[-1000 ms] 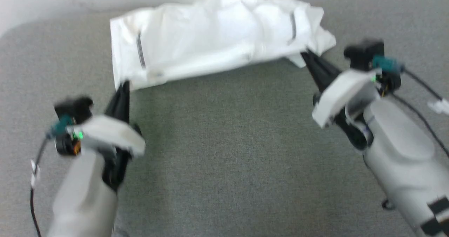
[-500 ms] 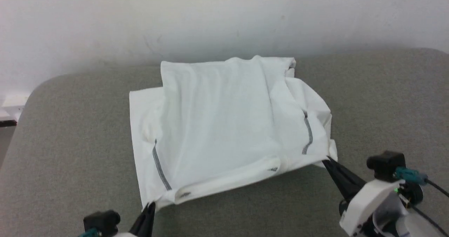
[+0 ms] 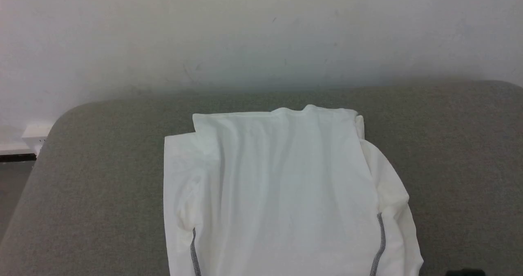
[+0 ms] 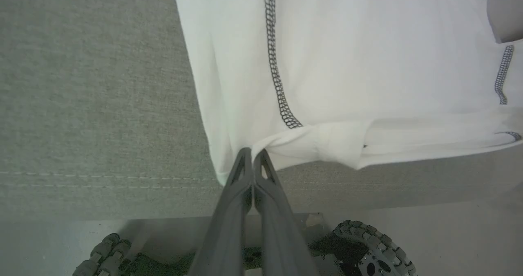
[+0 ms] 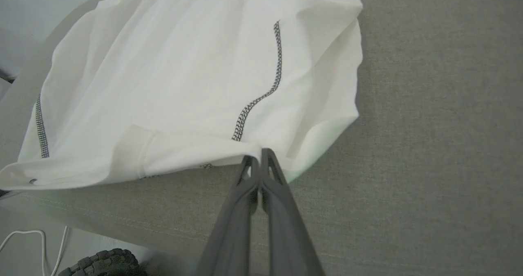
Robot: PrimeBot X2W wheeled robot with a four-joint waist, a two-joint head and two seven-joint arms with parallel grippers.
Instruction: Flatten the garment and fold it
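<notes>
The white, thin, stretchy long-sleeved garment [image 3: 286, 186] is laid near the middle of the broad grey upholstered surface [image 3: 457, 157], short of the pale plain wall [image 3: 245, 34] behind it. The flattening is judged largely done. The body is spread fairly smooth, with only soft ripples and some bunching at its right side. The sleeves seem already turned in, and the collar is seen lying along the near edge. That edge appears raised a little off the surface at its two corners. The left gripper [image 4: 252, 155], its dark fingers pressed together, is clamped on the near left corner. The right gripper [image 5: 257, 155] is likewise closed tight on the near right corner. What is left is judged to be the folding of the near edge over toward the hem, and perhaps one further fold after that. Counted: one garment; two grippers of two fingers each; two grey zigzag seams [image 3: 381, 243] in the head view; one collar plainly seen; and two treaded wheels [image 4: 367, 243] below the surface's front edge.
</notes>
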